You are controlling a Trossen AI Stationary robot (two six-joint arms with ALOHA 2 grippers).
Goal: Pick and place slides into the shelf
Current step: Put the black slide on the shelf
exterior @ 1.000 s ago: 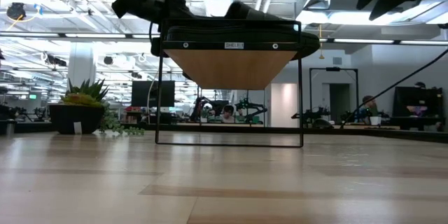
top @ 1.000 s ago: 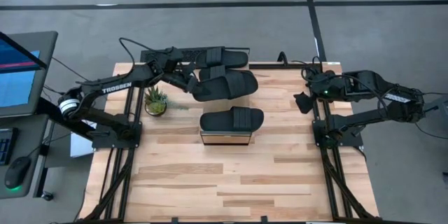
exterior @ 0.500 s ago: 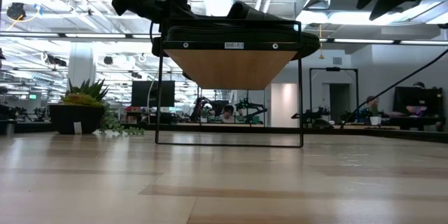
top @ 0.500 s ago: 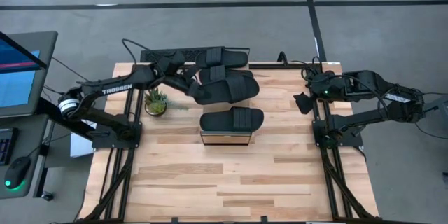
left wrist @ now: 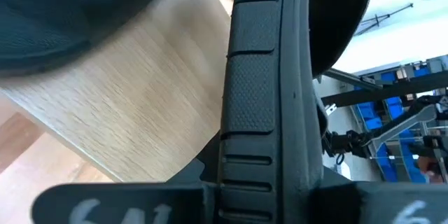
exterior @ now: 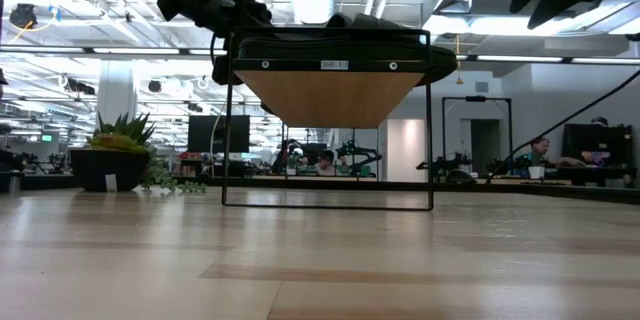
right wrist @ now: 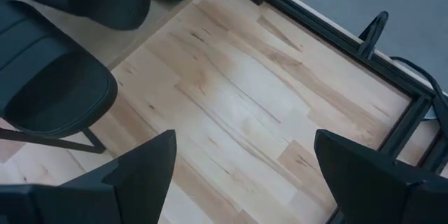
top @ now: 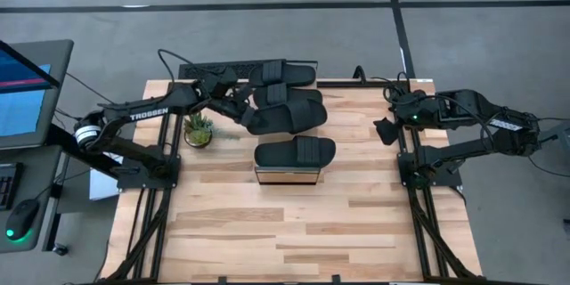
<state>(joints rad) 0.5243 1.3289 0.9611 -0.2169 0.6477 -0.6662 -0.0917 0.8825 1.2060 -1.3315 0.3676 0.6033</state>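
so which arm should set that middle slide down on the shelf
Left. Its claw already grips the middle slide at its left end, over the shelf line. The right claw is open and empty, parked at the table's right edge, away from every slide.

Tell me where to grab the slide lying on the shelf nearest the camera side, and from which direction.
Grip the slide by its wide strap, across the middle, coming straight down from above. It lies flat along the shelf, sole down, so the raised strap is one part two fingers can close on. The right gripper, open and free, looks better placed.
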